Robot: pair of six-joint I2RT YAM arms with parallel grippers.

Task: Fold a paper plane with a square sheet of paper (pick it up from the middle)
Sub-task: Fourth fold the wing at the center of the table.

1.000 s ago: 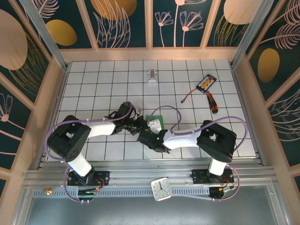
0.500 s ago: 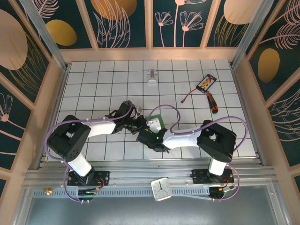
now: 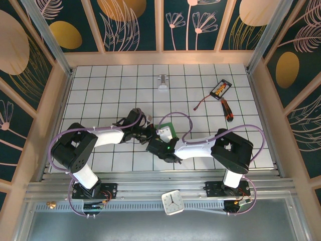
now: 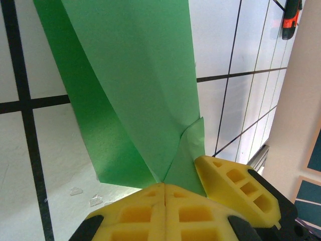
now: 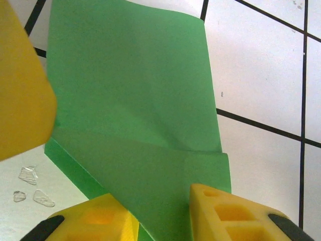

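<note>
The square sheet of paper [image 3: 167, 128], bright green and folded into overlapping layers with creases, lies mid-table between the two grippers. My left gripper [image 3: 149, 132] is shut on one corner of it; in the left wrist view its yellow fingers [image 4: 130, 216] meet at the paper [image 4: 135, 90]. My right gripper [image 3: 159, 137] comes in from the near side. Its jaws [image 5: 163, 213] stand apart with an edge of the paper [image 5: 130, 100] lying between them, touching neither pad clearly. A left finger [image 5: 20, 85] shows at that view's left edge.
A red-handled screwdriver [image 3: 227, 110] and a black-and-orange device [image 3: 220, 89] with a cable lie at the back right. A small silver clip [image 3: 162, 83] sits at the back centre. A clock [image 3: 174, 202] rests on the near rail. Clear plastic bits [image 5: 30, 188] lie beside the paper.
My right gripper has edged slightly left toward the left gripper and its jaws have narrowed around the paper's edge. The left gripper holds still.
</note>
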